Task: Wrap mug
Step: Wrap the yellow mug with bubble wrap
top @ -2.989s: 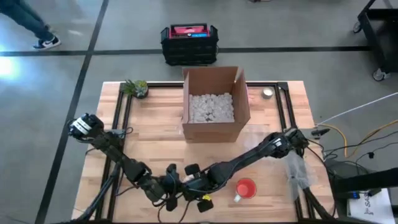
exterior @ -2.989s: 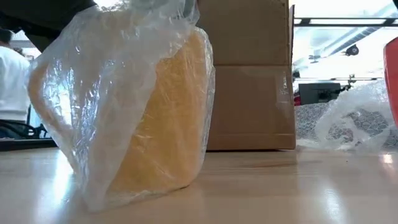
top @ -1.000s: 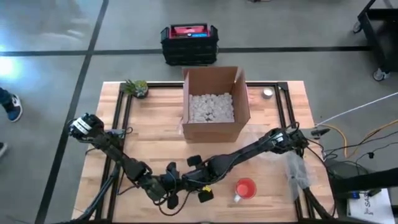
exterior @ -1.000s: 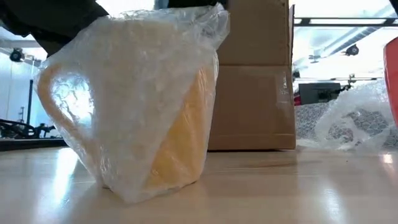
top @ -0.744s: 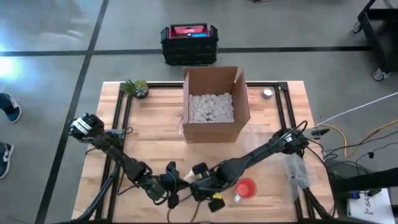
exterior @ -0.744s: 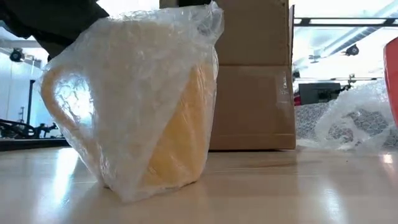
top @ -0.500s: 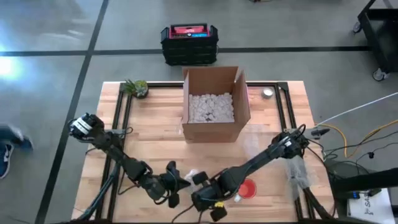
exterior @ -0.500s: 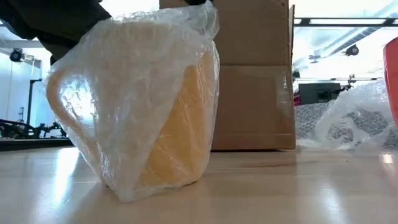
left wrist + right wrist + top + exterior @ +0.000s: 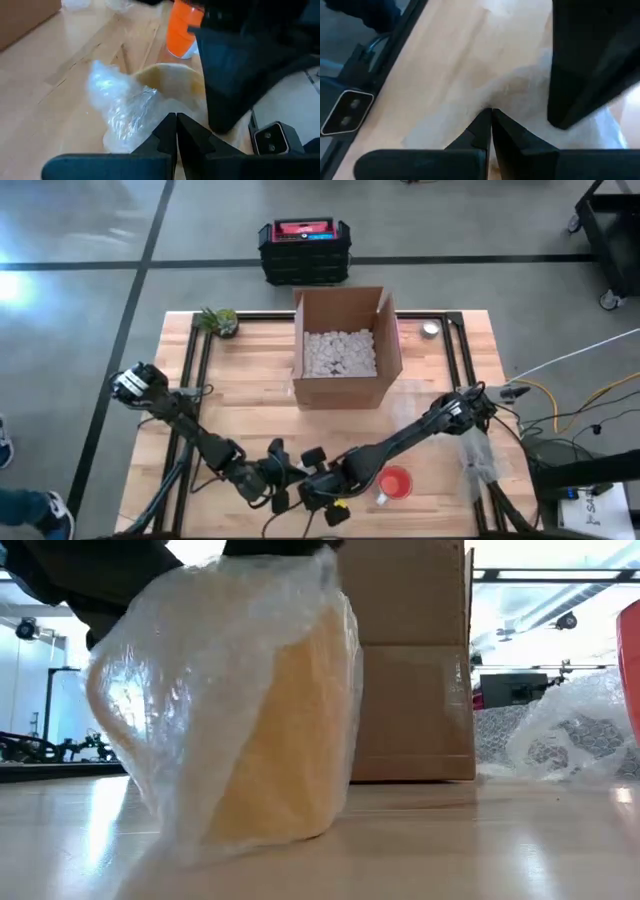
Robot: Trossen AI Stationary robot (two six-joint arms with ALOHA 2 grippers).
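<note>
Since half a second ago the right gripper point(image 9: 322, 492) has swung back in toward the left gripper point(image 9: 283, 480), and the wrapped mug point(image 9: 235, 705) has nudged toward 3 o'clock in the low view. Both work at the table's point(image 9: 250, 405) 6 o'clock edge. Left fingers are pressed together, pinching the bubble wrap point(image 9: 125, 107); right fingers are also together on film, as far as its wrist view shows. Yellow mug stands upright, mostly sheathed, film loose at the base (folding and tucking left, I'd judge). Orange cup point(image 9: 394, 482) sits just toward 3 o'clock; cardboard box point(image 9: 345, 350) at 12 holds packing peanuts. Large printed lettering shows on the white box at the high view's lower right.
</note>
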